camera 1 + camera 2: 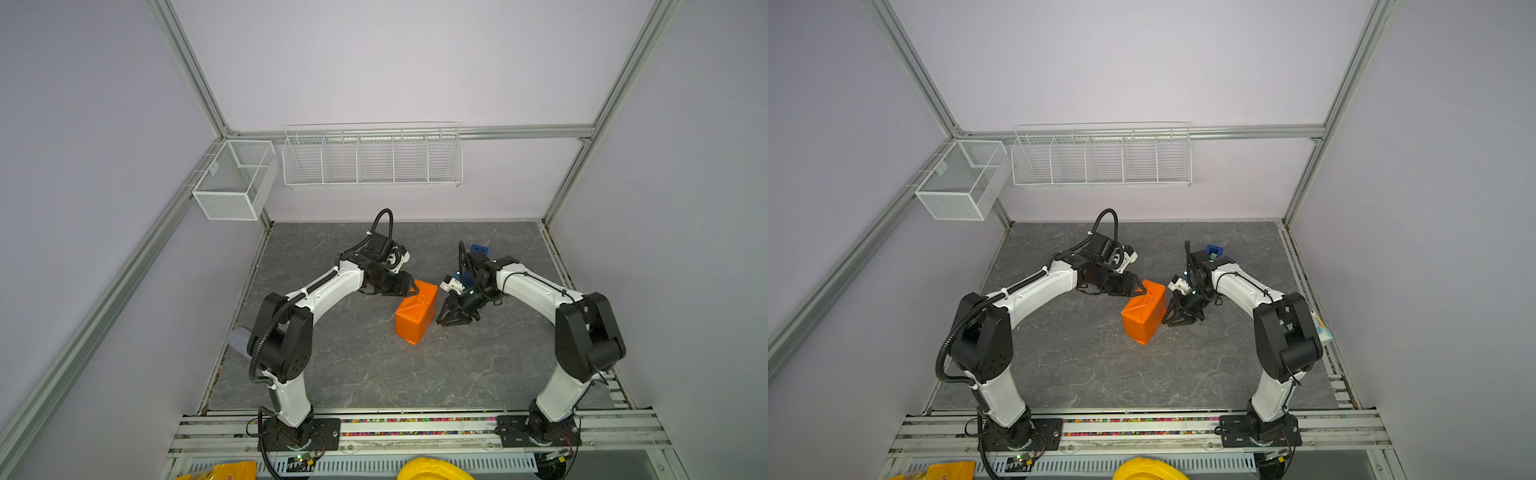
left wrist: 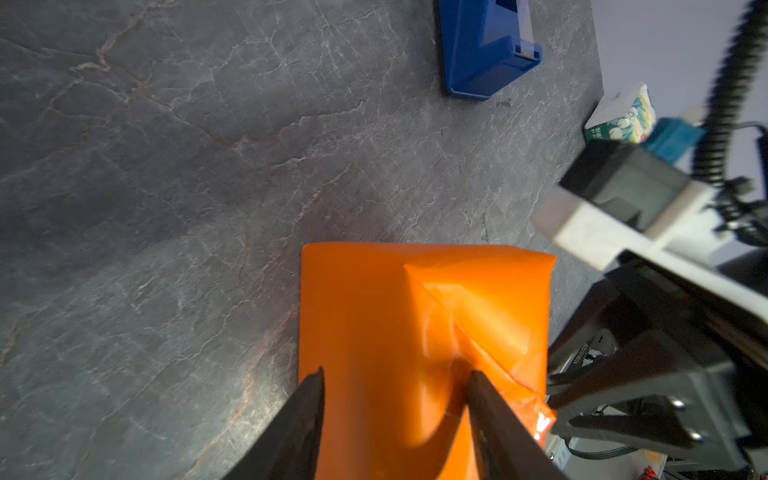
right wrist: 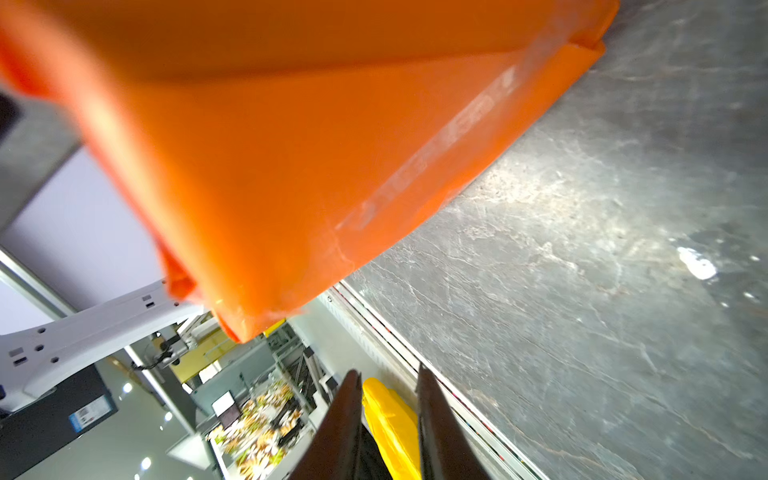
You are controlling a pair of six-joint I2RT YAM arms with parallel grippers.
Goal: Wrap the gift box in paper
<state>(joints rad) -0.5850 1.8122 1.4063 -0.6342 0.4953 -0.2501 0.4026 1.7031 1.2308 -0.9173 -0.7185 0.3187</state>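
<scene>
The gift box is hidden under the orange paper (image 1: 415, 311) (image 1: 1144, 311), which is folded around it into a parcel. The parcel stands tilted on the grey table, its far end raised. My left gripper (image 1: 413, 289) (image 1: 1142, 288) (image 2: 395, 376) is open against that raised far end; one of its fingers (image 2: 484, 399) presses a dent into the paper (image 2: 395, 316). My right gripper (image 1: 451, 321) (image 1: 1177, 321) (image 3: 388, 374) hangs just right of the parcel, apart from it, slightly open with nothing between its fingers. A clear tape strip (image 3: 436, 145) lies across a folded flap of the paper (image 3: 291, 145).
A blue tape dispenser (image 1: 480, 250) (image 1: 1214, 250) (image 2: 486, 50) stands behind the right arm. A patterned white packet (image 1: 1320, 328) (image 2: 623, 114) lies at the table's right edge. Wire baskets (image 1: 372, 160) (image 1: 235, 178) hang on the back wall. A grey roll (image 1: 241, 340) lies at the left edge.
</scene>
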